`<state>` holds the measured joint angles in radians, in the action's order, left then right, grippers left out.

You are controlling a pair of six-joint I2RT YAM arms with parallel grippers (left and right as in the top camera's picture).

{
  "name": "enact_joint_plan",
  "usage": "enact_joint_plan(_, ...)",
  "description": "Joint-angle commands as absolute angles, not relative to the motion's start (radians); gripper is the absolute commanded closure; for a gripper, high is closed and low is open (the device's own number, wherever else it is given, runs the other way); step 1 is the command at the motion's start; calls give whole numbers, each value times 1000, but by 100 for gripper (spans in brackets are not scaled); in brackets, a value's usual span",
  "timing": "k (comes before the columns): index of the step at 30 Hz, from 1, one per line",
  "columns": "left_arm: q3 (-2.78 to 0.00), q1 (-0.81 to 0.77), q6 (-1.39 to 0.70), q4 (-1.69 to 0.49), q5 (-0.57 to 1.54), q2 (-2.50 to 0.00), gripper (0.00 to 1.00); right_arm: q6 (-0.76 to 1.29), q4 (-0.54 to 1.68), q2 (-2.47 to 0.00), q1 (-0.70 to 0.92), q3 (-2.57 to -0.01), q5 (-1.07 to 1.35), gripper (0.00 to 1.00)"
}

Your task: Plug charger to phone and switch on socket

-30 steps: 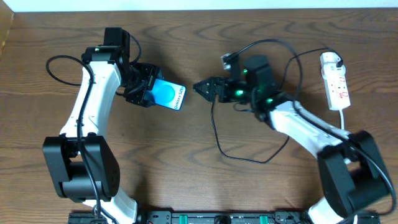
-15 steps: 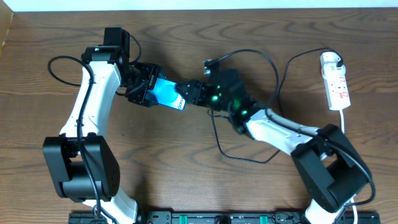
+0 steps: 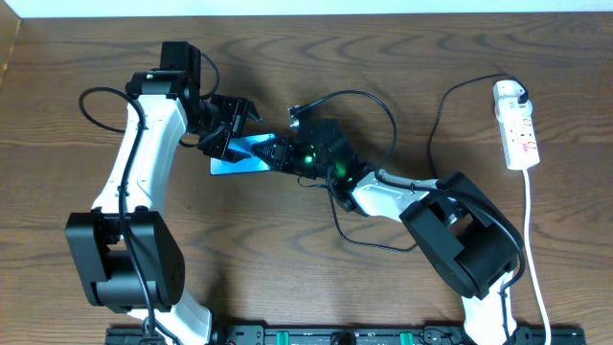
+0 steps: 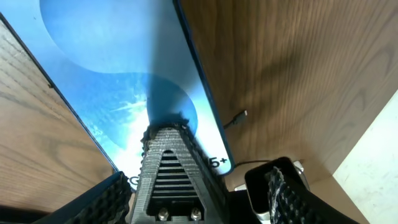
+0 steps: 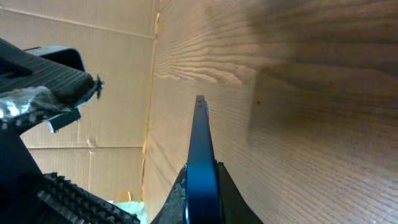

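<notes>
Two grippers: both are at the phone (image 3: pixel 241 161), the left gripper (image 3: pixel 228 136) over one end and the right gripper (image 3: pixel 280 153) at the opposite end.
Left hold: the left gripper is open at the phone, with one ribbed finger (image 4: pixel 171 171) of the right gripper lying across the blue screen.
Right hold: the right gripper touches the phone's end by the "5+" lettering. I cannot tell whether its jaws are together or apart, because the phone's edge hides them in the right wrist view.
Cable: the charger (image 3: pixel 337 228) trails away from that same end of the phone. A small dark plug tip (image 4: pixel 236 116) sits just beside the phone's long edge near the lettered corner, seemingly not in the port.
Step in hand: passing the phone from the left gripper to the right.
Doing it well: keep the phone steady. Afterwards, bring the tip round to the short lettered edge, square it to the port, then push straight along the phone's length. A skewed push would likely shove the phone or bend the tip.
Power: the socket (image 3: pixel 518 129) lies well apart from the phone, and its switch is probably the last step.
</notes>
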<state>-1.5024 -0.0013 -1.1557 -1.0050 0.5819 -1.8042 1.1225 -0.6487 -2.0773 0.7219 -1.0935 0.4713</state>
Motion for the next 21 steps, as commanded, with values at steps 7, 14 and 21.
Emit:
enact_joint_plan(7, -1522, 10, -1158, -1008, 593, -1786, 29, 1141, -661, -2033, 626, -1119, 541, 99)
enact_joint_plan(14, -1522, 49, -826, -752, 865, -1786, 29, 1300, -636, -1903, 489, -1119, 505, 99)
enact_joint_plan(21, -1522, 48, -798, -530, 960, -1786, 46, 1626, -689, -1851, 466, -1124, 339, 99)
